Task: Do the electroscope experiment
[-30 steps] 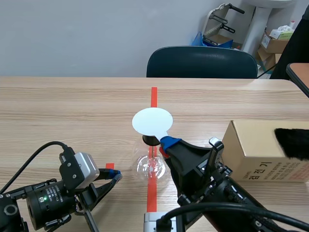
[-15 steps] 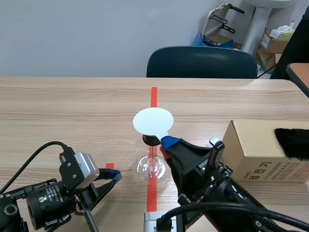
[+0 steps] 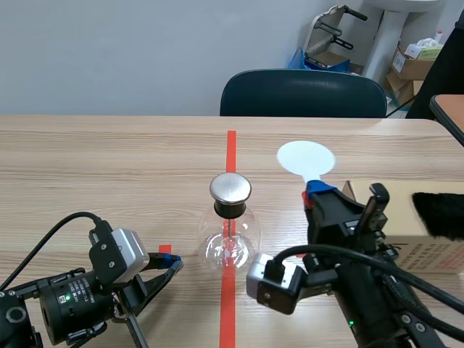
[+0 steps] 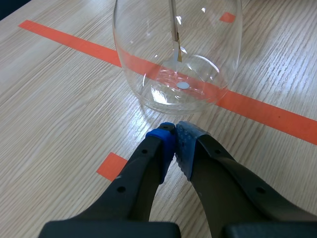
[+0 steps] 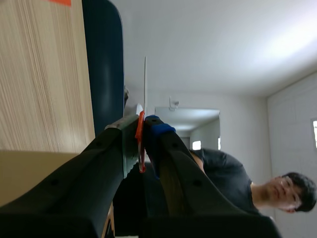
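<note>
Wooden table (image 3: 109, 159), scene view: we see the electroscope flask (image 3: 230, 243) on the red tape line (image 3: 230, 145), the right gripper (image 3: 312, 192) holding a white disc (image 3: 307, 157) apart from it. Left wrist: our left gripper (image 4: 175, 133) pinched together, empty, just short of the flask. Right wrist: we clamp the disc's red handle (image 5: 140, 144).

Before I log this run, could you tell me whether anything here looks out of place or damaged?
Nothing stands out. The flask stands upright on the tape line with its cap on and no crack visible; the right gripper holds the disc off to its side.
</note>
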